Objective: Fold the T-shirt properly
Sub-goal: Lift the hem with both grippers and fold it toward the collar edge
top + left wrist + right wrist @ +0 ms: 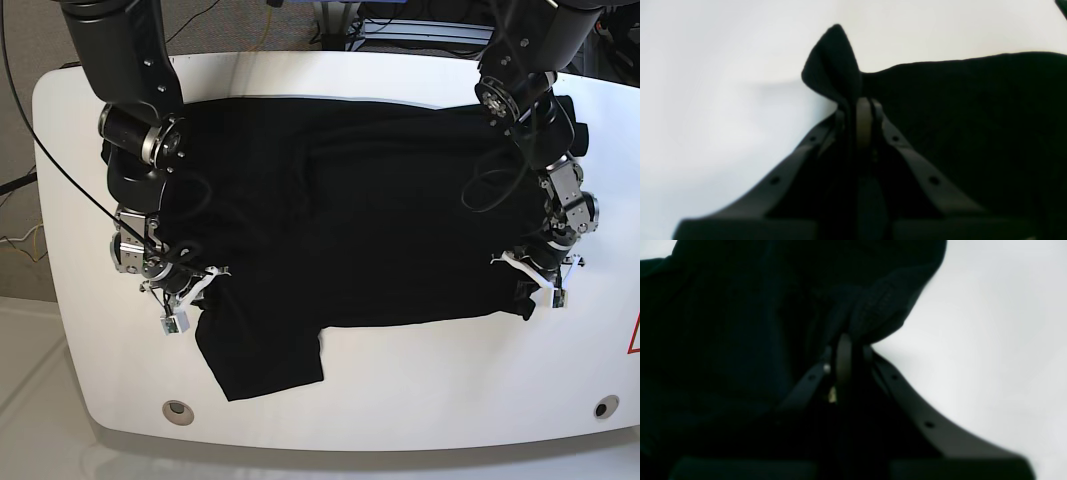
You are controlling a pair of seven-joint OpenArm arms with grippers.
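Observation:
The black T-shirt (360, 210) lies spread over most of the white table (420, 400), with one sleeve hanging toward the front left. My left gripper (527, 298) sits at the shirt's right front edge, on the right in the base view. In the left wrist view it (858, 103) is shut on a pinched-up fold of the T-shirt (833, 63). My right gripper (198, 300) sits at the shirt's left edge, beside the sleeve. The right wrist view shows it (846, 343) shut on a bunched ribbed edge of the T-shirt (880, 310).
Bare white table shows along the front and at both sides. Two round holes (177, 409) (601, 408) mark the front corners. A red mark (634, 335) shows at the right edge. Cables (20, 180) hang off the left side and behind the table.

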